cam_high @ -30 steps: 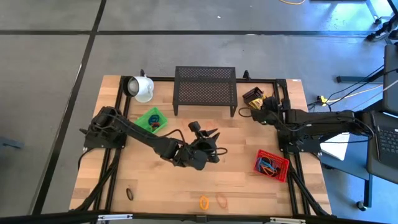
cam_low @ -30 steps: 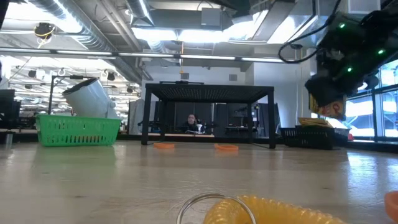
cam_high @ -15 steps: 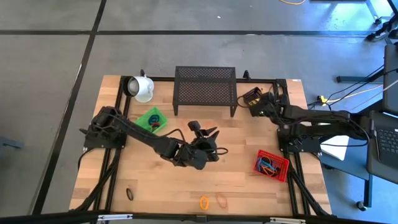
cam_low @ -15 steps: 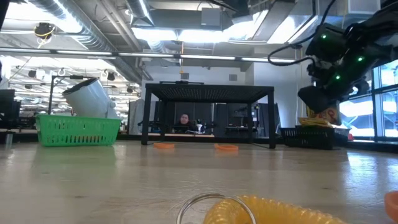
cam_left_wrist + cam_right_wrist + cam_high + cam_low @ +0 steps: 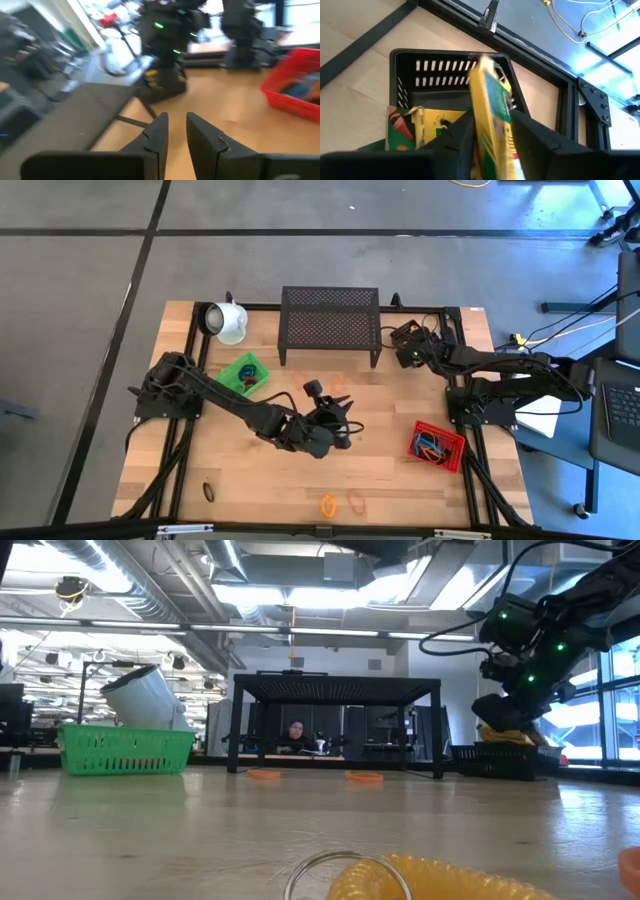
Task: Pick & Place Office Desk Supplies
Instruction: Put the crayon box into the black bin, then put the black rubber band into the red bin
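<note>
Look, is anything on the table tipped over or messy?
Yes. The white mug lies on its side at the table's back left corner. Loose loops also lie scattered along the front edge, outside the baskets.

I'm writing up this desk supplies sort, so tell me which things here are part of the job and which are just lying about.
Part of the job: yellow boxes at the black basket; loops, loose on the table and in the red basket and green basket.
Just lying about: white mug; black mesh shelf.
</note>
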Motion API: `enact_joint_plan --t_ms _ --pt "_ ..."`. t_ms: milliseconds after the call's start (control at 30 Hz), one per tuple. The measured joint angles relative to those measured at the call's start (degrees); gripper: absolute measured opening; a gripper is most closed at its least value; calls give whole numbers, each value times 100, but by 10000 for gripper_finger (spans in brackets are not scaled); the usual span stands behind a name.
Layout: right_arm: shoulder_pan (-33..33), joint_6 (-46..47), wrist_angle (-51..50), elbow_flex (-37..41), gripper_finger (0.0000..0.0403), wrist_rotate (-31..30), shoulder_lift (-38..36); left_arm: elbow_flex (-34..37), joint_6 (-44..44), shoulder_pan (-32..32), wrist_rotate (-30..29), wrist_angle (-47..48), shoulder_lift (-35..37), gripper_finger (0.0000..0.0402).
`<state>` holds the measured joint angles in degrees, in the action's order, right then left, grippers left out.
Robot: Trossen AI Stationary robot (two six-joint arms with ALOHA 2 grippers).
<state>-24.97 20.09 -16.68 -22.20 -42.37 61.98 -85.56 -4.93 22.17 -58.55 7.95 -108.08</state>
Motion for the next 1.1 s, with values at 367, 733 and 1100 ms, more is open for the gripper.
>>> enact_joint_plan --t_ms 367,733,1100 --pt "0 -628 -128 -469 223 -2 -3 -2 -2371 134 2177 2395 1 62" --pt "4 -471 -1083 -1321 236 -2 -7 -2 -5617 410 5748 5796 1 116" --pt "121 -406 -1081 -1453 236 -4 -7 0 -8947 1663 6831 6879 1 173"
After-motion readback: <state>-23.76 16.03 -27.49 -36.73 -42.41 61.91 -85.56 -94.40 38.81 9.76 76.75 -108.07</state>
